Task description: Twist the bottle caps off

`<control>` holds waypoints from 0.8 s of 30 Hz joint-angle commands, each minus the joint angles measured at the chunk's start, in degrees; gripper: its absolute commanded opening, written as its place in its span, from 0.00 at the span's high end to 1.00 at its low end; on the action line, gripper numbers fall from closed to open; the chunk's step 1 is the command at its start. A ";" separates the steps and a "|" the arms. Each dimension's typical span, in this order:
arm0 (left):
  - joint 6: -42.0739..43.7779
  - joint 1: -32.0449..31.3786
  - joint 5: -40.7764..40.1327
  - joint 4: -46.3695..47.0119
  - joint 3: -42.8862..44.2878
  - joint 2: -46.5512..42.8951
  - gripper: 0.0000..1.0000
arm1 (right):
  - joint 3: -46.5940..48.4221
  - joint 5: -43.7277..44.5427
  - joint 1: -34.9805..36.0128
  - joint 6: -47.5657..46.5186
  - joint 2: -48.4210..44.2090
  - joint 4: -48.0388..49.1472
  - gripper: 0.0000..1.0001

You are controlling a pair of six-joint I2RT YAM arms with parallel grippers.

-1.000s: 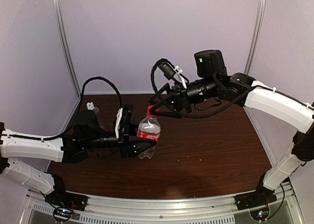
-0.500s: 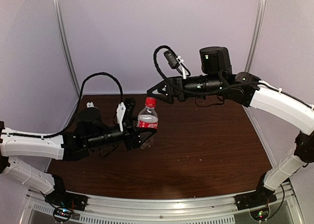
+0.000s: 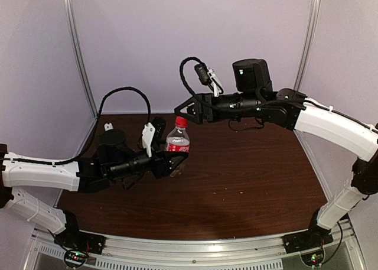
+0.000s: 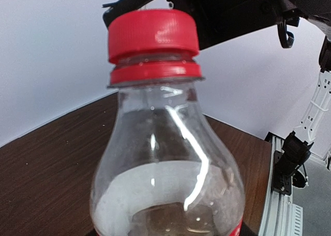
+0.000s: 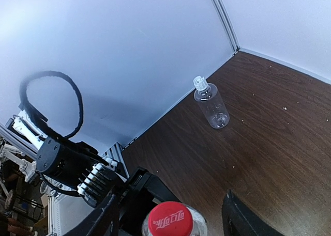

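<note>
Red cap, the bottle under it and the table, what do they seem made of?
The red cap: likely opaque plastic, matte, fine moulded ridges round its side. The bottle: probably thin clear plastic, glossy, with bright light streaks and see-through walls. The table: dark wood or wood-look laminate; grain lines show, which one is unclear.

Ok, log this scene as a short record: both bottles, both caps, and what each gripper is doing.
red-label bottle: upright, gripped around its body by the left gripper
red cap: on the red-label bottle
right gripper: open, close above the red cap, not gripping it
plain bottle: standing on the table near the left wall, no gripper on it
white cap: on the plain bottle
caps removed: none
</note>
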 commanded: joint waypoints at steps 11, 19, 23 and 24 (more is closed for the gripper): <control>1.29 -0.26 -3.15 1.57 1.65 0.03 0.64 | -0.24 -1.81 0.64 0.63 2.22 2.79 0.42; 1.49 -0.22 -3.39 1.42 1.55 -0.15 0.64 | -0.58 -3.10 0.69 0.83 2.68 3.30 0.53; 1.50 -0.25 -3.36 1.37 1.47 -0.31 0.64 | -0.98 -3.45 0.66 1.00 2.89 3.60 0.54; 1.45 -0.26 -3.39 1.36 1.42 -0.33 0.64 | -1.05 -3.47 0.62 1.00 2.92 3.57 0.54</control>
